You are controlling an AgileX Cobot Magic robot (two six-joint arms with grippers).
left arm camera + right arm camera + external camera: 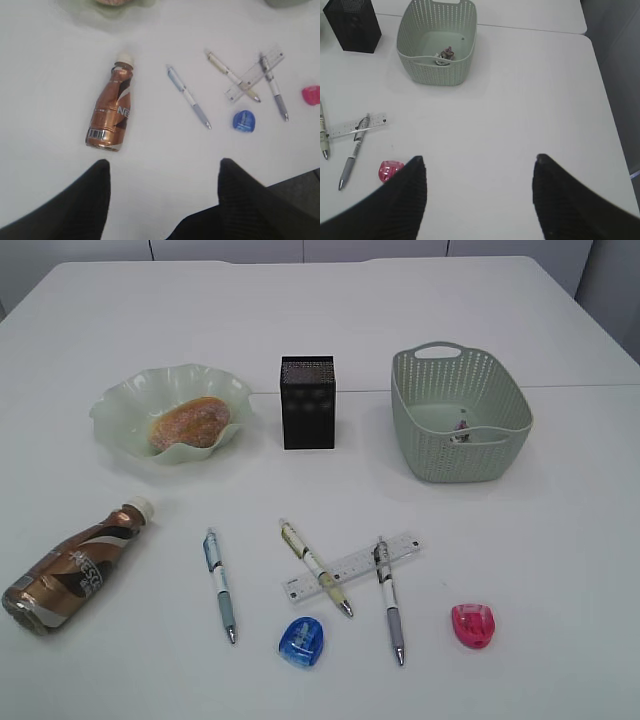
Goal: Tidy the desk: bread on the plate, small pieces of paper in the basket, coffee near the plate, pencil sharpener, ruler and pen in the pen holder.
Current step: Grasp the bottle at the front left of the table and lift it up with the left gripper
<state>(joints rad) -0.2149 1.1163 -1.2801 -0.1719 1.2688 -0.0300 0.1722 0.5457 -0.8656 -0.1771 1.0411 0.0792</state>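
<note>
So the bread (190, 422) sits in the plate (120, 405) at about 10 o'clock on the desk (560, 540). Paper wads (445, 54) are in the basket (420, 440) at 2 o'clock, pen holder (308, 402) between the two. Coffee (75, 570) lies on its side at 8 o'clock, well apart from the plate. Three pens, the ruler (352, 565) and two sharpeners are scattered around 6. Left pincer (162, 170) and right pincer (479, 165) both gape wide, holding nothing.

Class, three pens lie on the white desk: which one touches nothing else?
The blue-barrelled pen farthest left, beside the brown coffee bottle, lies alone; the other two pens cross the whitish ruler.
</note>
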